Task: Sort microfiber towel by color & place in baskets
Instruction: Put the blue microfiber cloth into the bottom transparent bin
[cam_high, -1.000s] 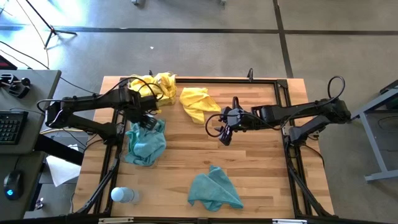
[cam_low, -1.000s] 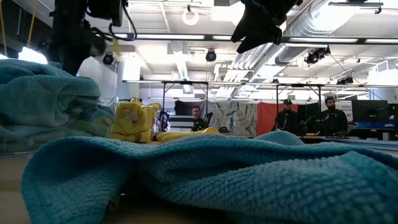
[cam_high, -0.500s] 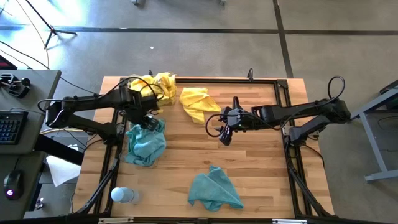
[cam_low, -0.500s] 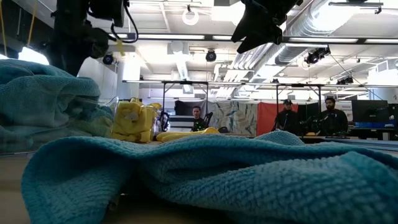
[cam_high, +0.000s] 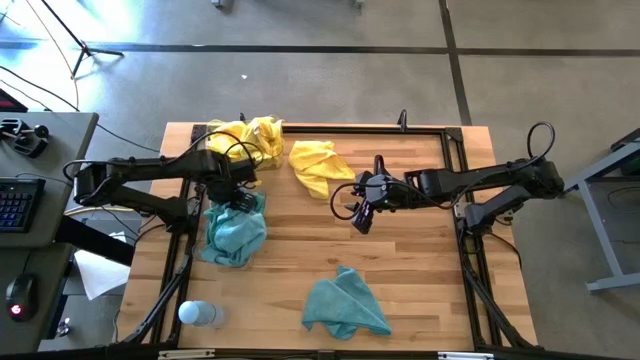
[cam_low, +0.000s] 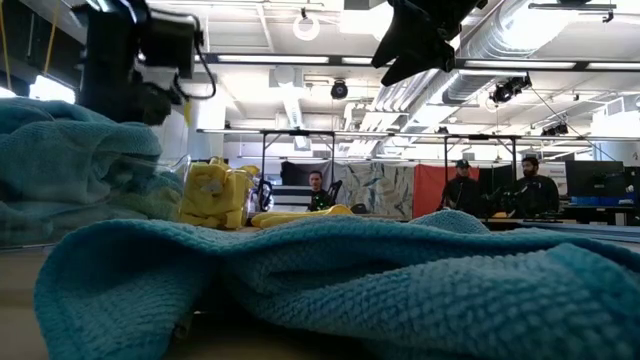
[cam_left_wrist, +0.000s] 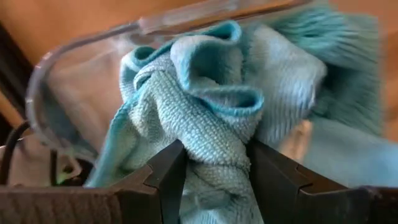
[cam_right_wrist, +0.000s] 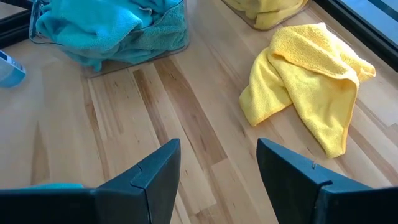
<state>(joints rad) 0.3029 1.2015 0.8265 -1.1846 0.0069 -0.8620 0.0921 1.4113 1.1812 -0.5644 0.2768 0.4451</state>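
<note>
My left gripper (cam_high: 240, 195) hovers over the clear basket (cam_left_wrist: 56, 68) of teal towels (cam_high: 232, 230), shut on a teal microfiber towel (cam_left_wrist: 214, 124). My right gripper (cam_high: 358, 218) is open above the table's middle and touches nothing. A loose yellow towel (cam_high: 318, 165) lies crumpled on the wood just beyond it, also in the right wrist view (cam_right_wrist: 305, 81). The second basket (cam_high: 245, 140), near the far left corner, holds yellow towels. Another teal towel (cam_high: 345, 305) lies flat by the near edge and fills the low view (cam_low: 330, 280). My left gripper pinches a bunched fold (cam_left_wrist: 214, 155) of the teal towel between its two fingers (cam_left_wrist: 168, 174), coming from above. The bunch bulges out past the fingertips, and the towel's lower part rests on the teal pile in the basket.
A small pale bottle (cam_high: 198, 313) lies at the near left corner. A black metal frame (cam_high: 455, 150) runs along the far and side edges. Bare wood shows between the baskets and the near teal towel. People stand in the room behind (cam_low: 500, 185).
My left gripper has moved a little down toward the teal basket, still holding the teal towel. The right arm has kept still.
</note>
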